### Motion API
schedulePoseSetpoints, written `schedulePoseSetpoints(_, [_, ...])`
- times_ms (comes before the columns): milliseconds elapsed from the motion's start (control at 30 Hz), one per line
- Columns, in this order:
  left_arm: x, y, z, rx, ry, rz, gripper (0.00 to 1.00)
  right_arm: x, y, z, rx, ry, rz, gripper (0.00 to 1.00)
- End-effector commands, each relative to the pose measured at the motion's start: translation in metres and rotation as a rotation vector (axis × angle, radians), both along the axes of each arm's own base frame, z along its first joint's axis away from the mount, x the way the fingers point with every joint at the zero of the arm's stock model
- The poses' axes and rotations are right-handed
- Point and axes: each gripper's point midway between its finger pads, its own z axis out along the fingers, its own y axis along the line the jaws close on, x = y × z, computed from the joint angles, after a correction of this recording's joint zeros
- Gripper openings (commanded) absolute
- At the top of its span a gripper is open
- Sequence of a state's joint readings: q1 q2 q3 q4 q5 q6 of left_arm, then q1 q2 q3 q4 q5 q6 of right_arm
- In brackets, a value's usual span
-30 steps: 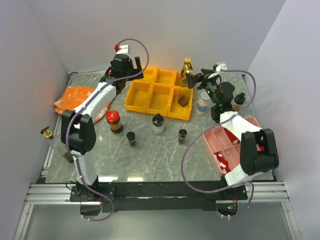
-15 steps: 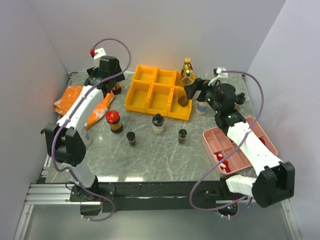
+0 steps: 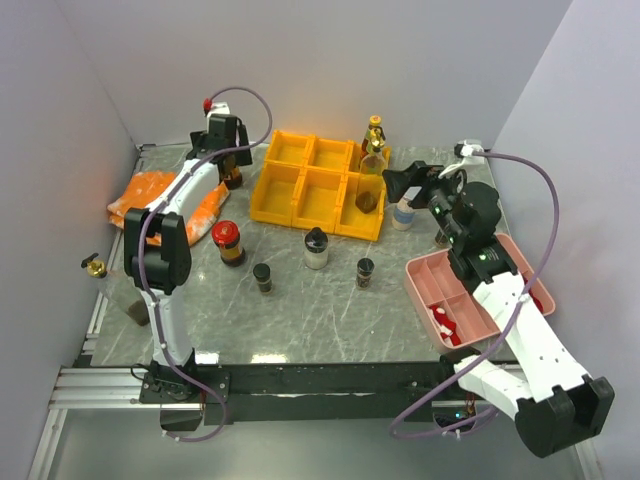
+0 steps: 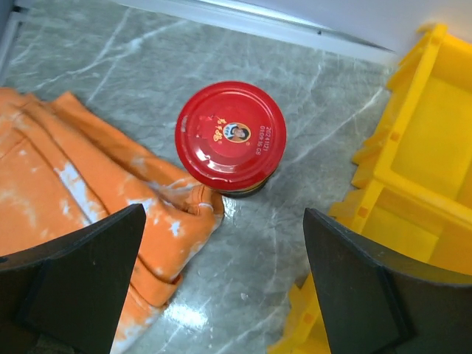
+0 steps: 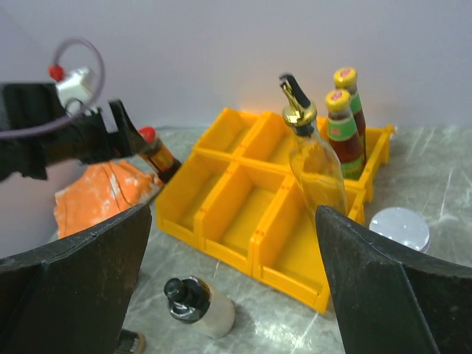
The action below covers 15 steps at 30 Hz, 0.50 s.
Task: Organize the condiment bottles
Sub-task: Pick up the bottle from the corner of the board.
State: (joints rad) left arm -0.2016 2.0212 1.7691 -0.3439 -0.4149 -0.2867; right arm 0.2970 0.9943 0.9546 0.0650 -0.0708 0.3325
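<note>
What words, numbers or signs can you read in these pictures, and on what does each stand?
No text can be read for certain.
red jar lid: gold signs, a small portrait and stamped black digits, all too small to read.
yellow-capped bottles: green and red labels, too blurred to read.

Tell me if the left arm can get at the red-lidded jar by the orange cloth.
Probably yes. The left gripper is open above the red-lidded jar, nothing between them. The orange cloth reaches the jar's base on one side; the yellow bin stands apart on the other.
</note>
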Motion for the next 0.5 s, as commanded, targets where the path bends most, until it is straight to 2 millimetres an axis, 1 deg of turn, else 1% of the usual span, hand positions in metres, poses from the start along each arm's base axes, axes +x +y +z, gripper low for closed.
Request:
schedulePoseSetpoints(0, [0.023,0.002,0.018,-0.019,-0.128,-0.088,0.94,-0.007,-0.005,0.026,0.03,-0.104,-0.016,1.0])
schedulePoseSetpoints(33, [0.026,0.002,0.016,-0.015,-0.143,-0.091,0.94,-0.007,-0.005,0.027,0.03,-0.106,-0.023,1.0])
schedulePoseSetpoints(67, [0.032,0.002,0.021,-0.014,-0.185,-0.096,0.91,-0.007,-0.007,0.027,0.03,-0.109,-0.029,1.0])
schedulePoseSetpoints(133, [0.034,0.004,0.013,-0.006,-0.197,-0.104,0.86,-0.006,-0.009,0.027,0.03,-0.115,-0.045,1.0])
schedulePoseSetpoints(167, [0.041,0.004,0.023,-0.016,-0.259,-0.109,0.85,-0.006,-0.01,0.025,0.03,-0.114,-0.051,1.0])
schedulePoseSetpoints(200, [0.039,0.004,0.014,-0.018,-0.257,-0.12,0.84,-0.006,-0.011,0.025,0.033,-0.117,-0.057,1.0])
schedulePoseSetpoints(233, [0.04,0.002,0.012,-0.027,-0.272,-0.133,0.84,-0.007,-0.013,0.025,0.034,-0.124,-0.061,1.0])
schedulePoseSetpoints(267, [0.039,0.001,0.013,-0.035,-0.314,-0.143,0.84,-0.007,-0.013,0.022,0.032,-0.123,-0.065,1.0])
schedulePoseSetpoints(333, [0.039,-0.006,0.013,-0.046,-0.359,-0.186,0.85,-0.009,-0.014,0.024,0.032,-0.132,-0.063,1.0])
schedulePoseSetpoints(367, [0.038,-0.008,0.011,-0.048,-0.387,-0.196,0.86,-0.008,-0.018,0.023,0.031,-0.131,-0.086,1.0])
schedulePoseSetpoints(400, [0.038,-0.009,0.012,-0.048,-0.407,-0.203,0.86,-0.008,-0.018,0.024,0.033,-0.135,-0.088,1.0])
schedulePoseSetpoints(433, [0.039,-0.01,0.008,-0.048,-0.415,-0.211,0.85,-0.009,-0.019,0.023,0.034,-0.136,-0.091,1.0])
schedulePoseSetpoints(467, [0.037,-0.009,0.0,-0.039,-0.413,-0.213,0.85,-0.009,-0.019,0.023,0.035,-0.139,-0.09,1.0])
